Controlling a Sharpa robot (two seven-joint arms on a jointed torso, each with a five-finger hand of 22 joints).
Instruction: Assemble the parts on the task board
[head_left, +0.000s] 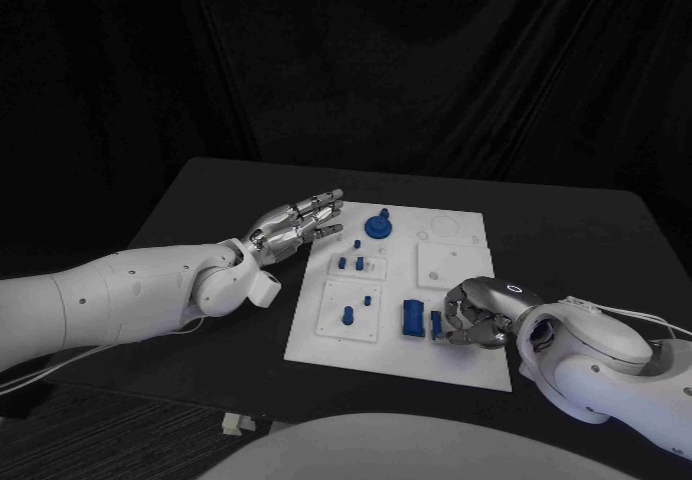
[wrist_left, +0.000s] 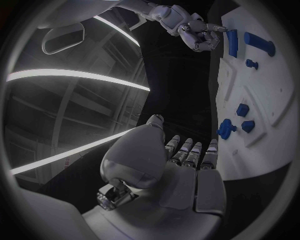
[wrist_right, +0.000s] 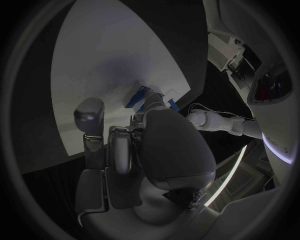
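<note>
Task board mid-table, several blue parts seated (assembly judged partial); right hand pinches a blue part at its near edge; left hand hovers, fingers extended, empty.

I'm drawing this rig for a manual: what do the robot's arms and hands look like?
Both arms are smooth, rounded white shells. The left hand and right hand are silver metal with segmented fingers and dark joints. A thin white cable loops over the right forearm; another trails under the left arm.
</note>
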